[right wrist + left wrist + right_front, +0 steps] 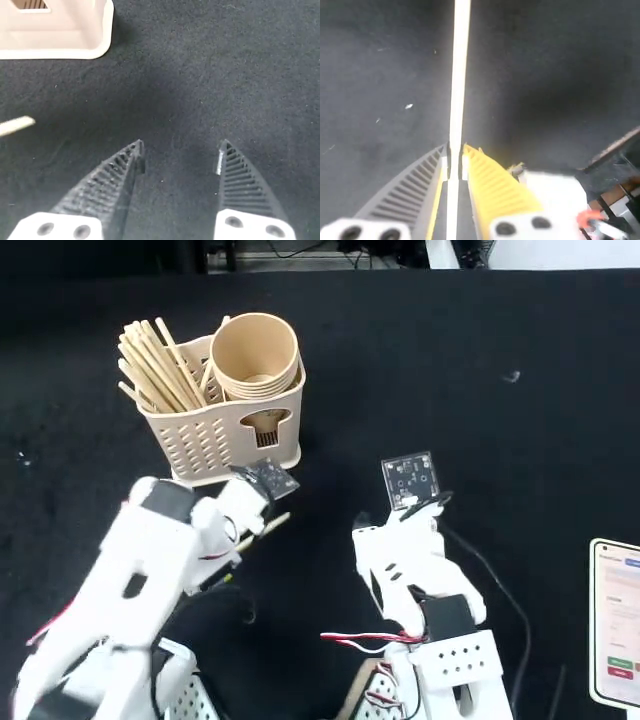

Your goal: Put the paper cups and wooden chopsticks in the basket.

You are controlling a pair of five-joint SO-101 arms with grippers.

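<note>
Left arm (130,580), right arm (420,585): blocky white printed shells. Each wrist carries a black square camera board, one on the left (268,480) and one on the right (410,480).

Left gripper (454,150): one grey ribbed finger (410,185), one yellow ribbed finger (495,180).

Right gripper (180,155): both fingers (105,185) dark grey, ribbed, triangular, on white mounts (62,230) with paired screw holes.

Red-and-white wires (360,640) and a black cable (505,600) on the right arm.

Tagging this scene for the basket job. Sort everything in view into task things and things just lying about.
Job in hand:
basket
paper cups, stacked inside it
chopsticks, bundled inside it
single chopstick, clamped in the left gripper

Lying about:
phone, at the high view's edge
speck on the black cloth
</note>
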